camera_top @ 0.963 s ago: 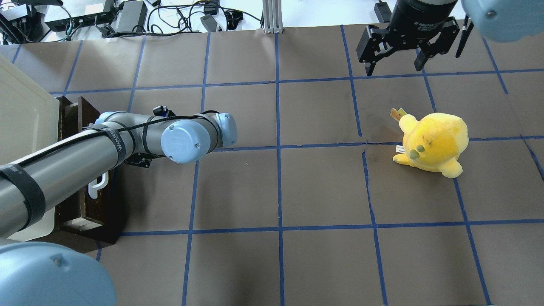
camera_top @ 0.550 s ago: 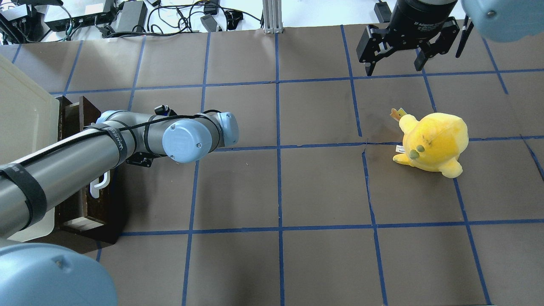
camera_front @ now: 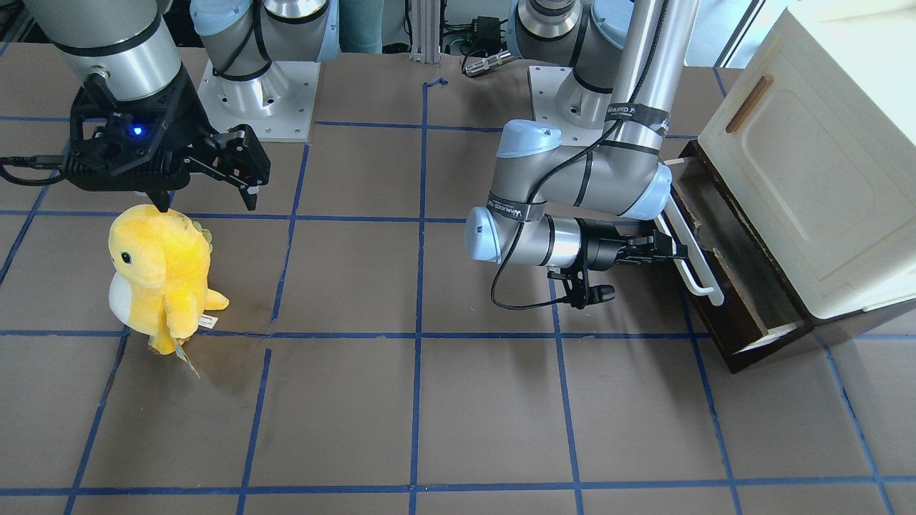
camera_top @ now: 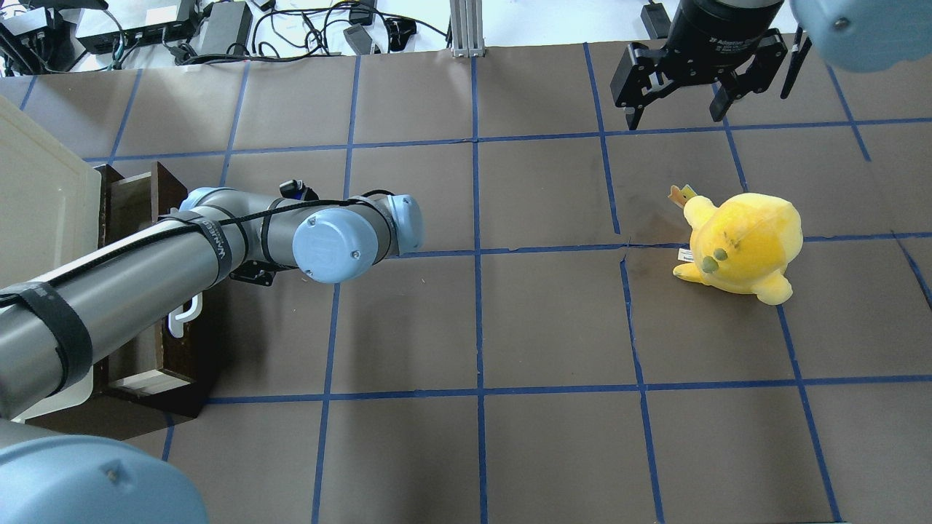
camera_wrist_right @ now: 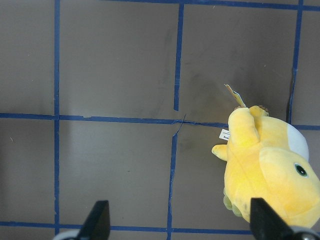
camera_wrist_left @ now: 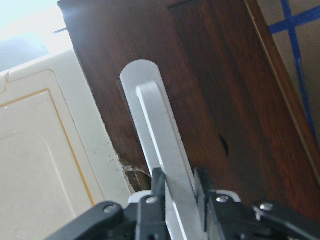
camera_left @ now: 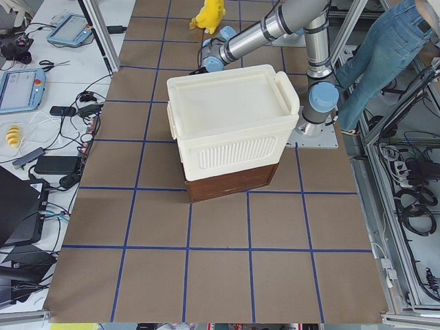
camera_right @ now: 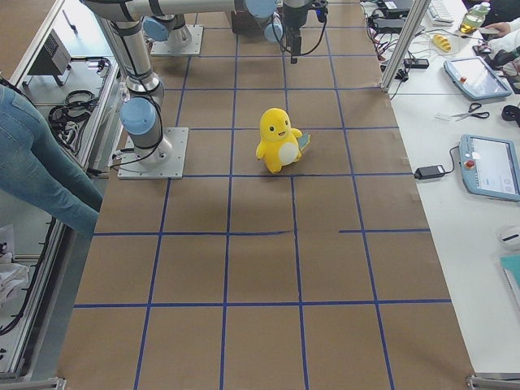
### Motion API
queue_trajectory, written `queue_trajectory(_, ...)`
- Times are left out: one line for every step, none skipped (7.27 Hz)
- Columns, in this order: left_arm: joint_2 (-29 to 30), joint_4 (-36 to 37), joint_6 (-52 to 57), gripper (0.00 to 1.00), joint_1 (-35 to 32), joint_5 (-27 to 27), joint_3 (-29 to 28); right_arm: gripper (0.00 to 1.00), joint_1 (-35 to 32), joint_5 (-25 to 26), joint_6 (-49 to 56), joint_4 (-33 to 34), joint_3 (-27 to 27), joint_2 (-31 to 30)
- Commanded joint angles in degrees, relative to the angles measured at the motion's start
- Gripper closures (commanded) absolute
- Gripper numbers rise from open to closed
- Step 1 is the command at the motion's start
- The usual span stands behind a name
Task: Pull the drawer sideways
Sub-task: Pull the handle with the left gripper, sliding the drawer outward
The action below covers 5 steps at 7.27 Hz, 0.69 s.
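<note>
Left wrist-mounted | left end effector (camera_wrist_left: 180, 181) pinches white handle (camera_wrist_left: 152, 120) | drawer (camera_wrist_left: 215, 90) directly ahead

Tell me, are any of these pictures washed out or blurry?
Left wrist view: glare whitens the top-left corner, and the white handle looks soft near the lens. Right wrist view: the dark fingertips at the bottom are blurred. Overhead view: sharp.

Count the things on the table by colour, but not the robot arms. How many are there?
Yellow: 1, the toy
Brown: 1, the drawer
White: 1, the cabinet
Total: 3
</note>
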<state>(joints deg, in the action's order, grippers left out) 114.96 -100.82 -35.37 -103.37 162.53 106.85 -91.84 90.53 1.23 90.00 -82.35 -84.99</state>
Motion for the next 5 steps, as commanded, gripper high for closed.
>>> queue_trajectory(0.0,0.1,0.04,1.0,-0.43,-0.11,0.03,0.0,0.0,0.0,0.0,0.0,0.0,0.0)
queue_trajectory(0.0,0.1,-0.05,1.0,-0.78,-0.03,0.03,0.0,0.0,0.0,0.08,0.0,0.0,0.0)
queue_trajectory(0.0,0.19,0.04,1.0,-1.65,-0.11,-0.06,0.0,0.0,0.0,0.0,0.0,0.0,0.0)
queue_trajectory(0.0,0.27,0.04,1.0,-2.01,-0.11,-0.06,0.0,0.0,0.0,0.0,0.0,0.0,0.0)
queue_trajectory(0.0,0.36,0.04,1.0,-2.18,-0.11,-0.06,0.0,0.0,0.0,0.0,0.0,0.0,0.0)
